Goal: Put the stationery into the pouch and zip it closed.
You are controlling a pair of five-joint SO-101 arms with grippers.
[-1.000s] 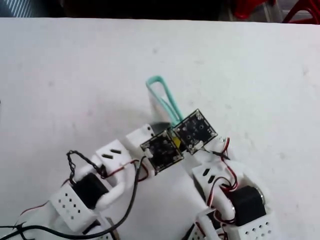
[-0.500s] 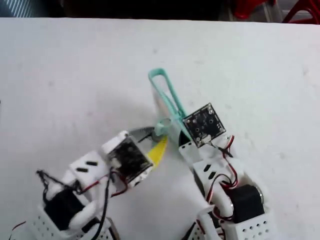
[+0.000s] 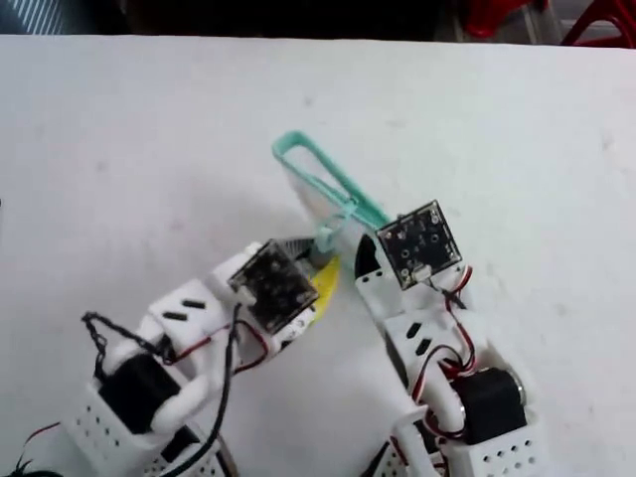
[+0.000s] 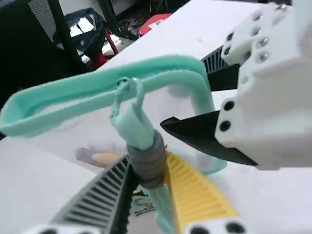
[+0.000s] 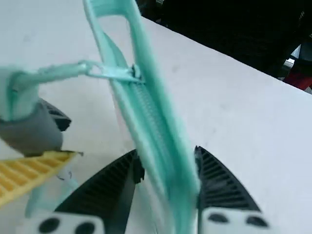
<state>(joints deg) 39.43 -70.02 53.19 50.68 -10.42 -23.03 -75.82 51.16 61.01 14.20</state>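
Note:
The clear pouch (image 3: 310, 204) with a teal zipper rim stands on edge mid-table. Its zipper is closed from my right gripper up to the slider (image 5: 127, 73), and the rim (image 4: 97, 87) gapes beyond it. My left gripper (image 3: 320, 276), with one grey and one yellow finger (image 4: 195, 195), is shut on the teal pull tab (image 4: 139, 139) in its grey sleeve. My right gripper (image 5: 165, 165) has its black fingers clamped on the pouch's near zipper edge (image 5: 156, 141); it also appears beside the pouch as a black finger (image 4: 200, 131). A pencil-like item (image 4: 100, 157) shows through the clear wall.
White tabletop (image 3: 139, 139) spreads wide around the pouch. Both arms crowd the near edge, their wrists a clear gap apart. Dark floor, a chair and red things lie beyond the far table edge (image 3: 318, 36).
The left gripper drew back toward the near left with the pull tab, then came back toward the pouch. The pouch's far end swung left. The right gripper kept its hold.

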